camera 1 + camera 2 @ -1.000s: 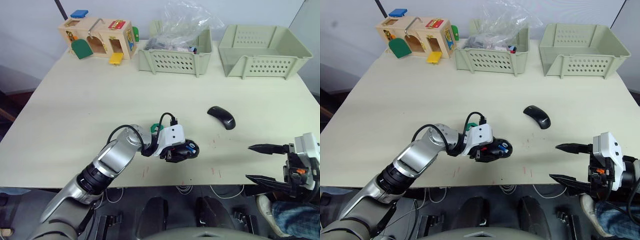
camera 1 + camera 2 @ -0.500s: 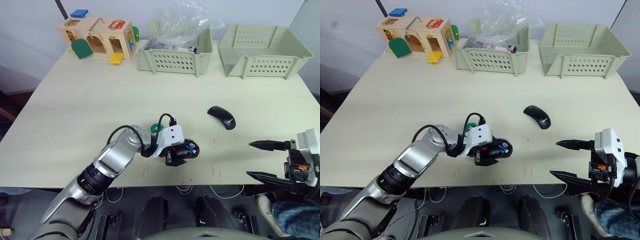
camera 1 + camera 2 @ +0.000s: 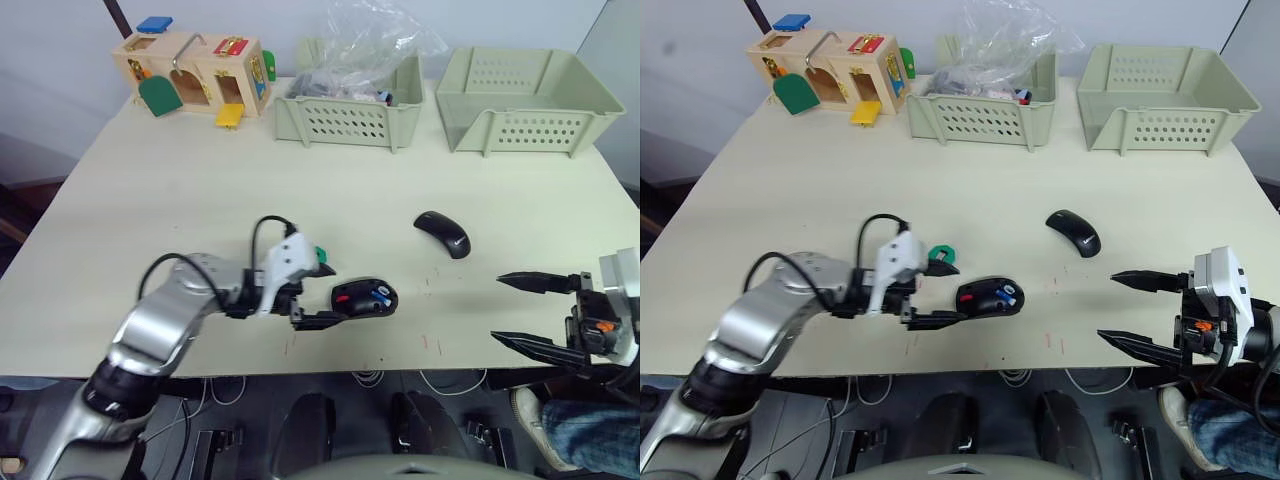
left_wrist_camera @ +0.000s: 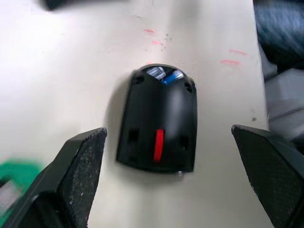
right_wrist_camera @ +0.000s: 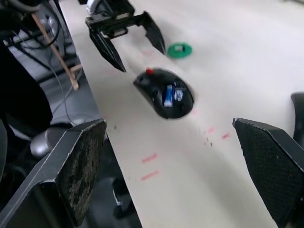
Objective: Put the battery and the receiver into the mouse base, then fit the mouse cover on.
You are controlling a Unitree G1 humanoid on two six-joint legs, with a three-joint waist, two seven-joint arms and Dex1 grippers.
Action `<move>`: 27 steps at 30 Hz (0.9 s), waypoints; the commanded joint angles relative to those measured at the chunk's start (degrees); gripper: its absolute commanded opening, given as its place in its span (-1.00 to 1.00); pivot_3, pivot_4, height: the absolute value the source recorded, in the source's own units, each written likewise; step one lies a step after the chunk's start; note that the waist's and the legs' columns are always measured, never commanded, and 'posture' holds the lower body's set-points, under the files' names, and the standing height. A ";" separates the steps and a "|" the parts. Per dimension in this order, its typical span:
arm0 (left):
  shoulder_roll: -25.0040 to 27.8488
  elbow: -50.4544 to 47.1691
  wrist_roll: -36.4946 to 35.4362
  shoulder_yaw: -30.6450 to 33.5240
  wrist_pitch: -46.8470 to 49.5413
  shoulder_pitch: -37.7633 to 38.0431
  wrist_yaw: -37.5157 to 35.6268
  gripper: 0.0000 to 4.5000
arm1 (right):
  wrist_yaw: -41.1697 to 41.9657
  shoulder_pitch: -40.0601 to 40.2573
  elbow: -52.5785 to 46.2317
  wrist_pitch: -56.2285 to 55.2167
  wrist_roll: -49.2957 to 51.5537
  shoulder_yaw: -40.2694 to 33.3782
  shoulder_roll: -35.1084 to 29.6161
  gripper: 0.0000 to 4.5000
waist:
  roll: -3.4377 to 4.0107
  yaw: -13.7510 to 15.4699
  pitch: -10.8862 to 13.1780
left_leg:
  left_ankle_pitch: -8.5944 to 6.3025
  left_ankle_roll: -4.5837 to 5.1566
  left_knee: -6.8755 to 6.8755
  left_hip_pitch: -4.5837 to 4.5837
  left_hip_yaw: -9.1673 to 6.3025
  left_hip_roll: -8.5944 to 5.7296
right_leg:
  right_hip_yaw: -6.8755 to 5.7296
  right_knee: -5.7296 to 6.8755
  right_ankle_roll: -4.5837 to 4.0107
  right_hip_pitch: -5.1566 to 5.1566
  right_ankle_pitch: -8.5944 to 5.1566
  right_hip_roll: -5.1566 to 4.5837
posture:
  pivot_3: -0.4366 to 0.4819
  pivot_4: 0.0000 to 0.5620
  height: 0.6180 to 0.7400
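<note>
The mouse base point(image 3: 365, 298) lies free on the table near the front edge, its red scroll wheel toward my left gripper. The blue battery point(image 5: 167, 95) rests in its open compartment. I cannot make out the receiver. My left gripper point(image 3: 322, 295) is open just left of the base, its fingers point(image 4: 80, 161) apart on either side of the base's wheel end without touching it. The mouse cover point(image 3: 443, 233), a plain black shell, lies farther back to the right. My right gripper point(image 3: 498, 308) is open and empty at the table's right front corner.
A green disc point(image 3: 322, 255) lies beside the left gripper. Two pale green bins point(image 3: 350, 120) point(image 3: 525, 105) stand along the back edge, the left one holding a plastic bag. A wooden toy box point(image 3: 195, 75) sits at the back left. The front table edge is close.
My left gripper has pulled back to the left off the mouse base and opened, leaving the base lying free. The right gripper has hardly moved.
</note>
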 commanded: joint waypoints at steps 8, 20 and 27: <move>4.49 -0.76 -11.29 24.14 1.59 12.16 1.18 0.99 | 0.37 -2.33 -0.65 -0.42 1.54 -1.09 -0.46 1.00 | -0.02 0.03 0.07 | 0.00 -0.01 -0.01 0.00 0.02 0.00 | -0.03 -0.01 -0.01 0.00 0.00 -0.03 | -0.05 -0.47 1.00; 6.11 4.71 -8.36 21.52 -2.77 12.51 3.98 0.99 | -4.37 -6.50 -1.05 -1.10 0.48 2.14 2.20 1.00 | -0.03 0.06 0.13 | -0.01 -0.02 -0.02 -0.03 0.07 -0.01 | -0.04 -0.03 -0.16 -0.03 0.09 -0.10 | -0.05 -0.47 1.00; -1.25 2.27 -2.71 12.97 -1.43 6.46 18.81 0.50 | -6.78 -9.56 -1.19 -1.17 -0.32 5.78 3.38 1.00 | -0.05 0.27 0.14 | -0.01 -0.02 -0.02 -0.02 0.05 -0.04 | -0.05 -0.03 -0.16 0.01 0.10 -0.11 | -0.05 -0.47 1.00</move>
